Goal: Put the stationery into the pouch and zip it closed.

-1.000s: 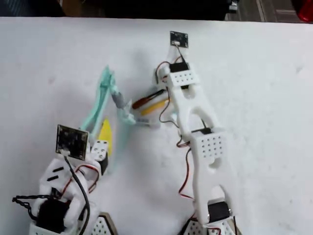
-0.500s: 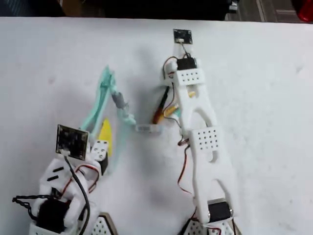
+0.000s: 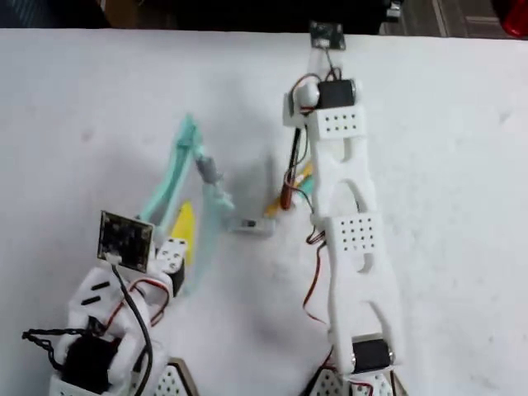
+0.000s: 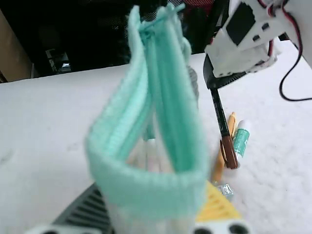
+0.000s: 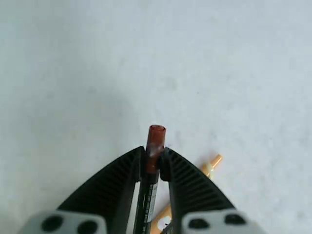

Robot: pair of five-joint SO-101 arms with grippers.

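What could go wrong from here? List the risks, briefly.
1. The mouth of the pouch gapes open, but the pen in the right gripper may catch the rim and miss.
2. The pen runs along the fingers, not across them, so it could slide out if tilted.
3. The orange pencil and green-white tube lie right beside the pen. A careless swing may knock them away.

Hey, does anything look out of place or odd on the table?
Nothing spilled or damaged. The teal pouch, pinched by the left gripper, stands gaping; an orange pencil and green-white tube lie outside it. The right gripper clamps a brown-tipped pen.
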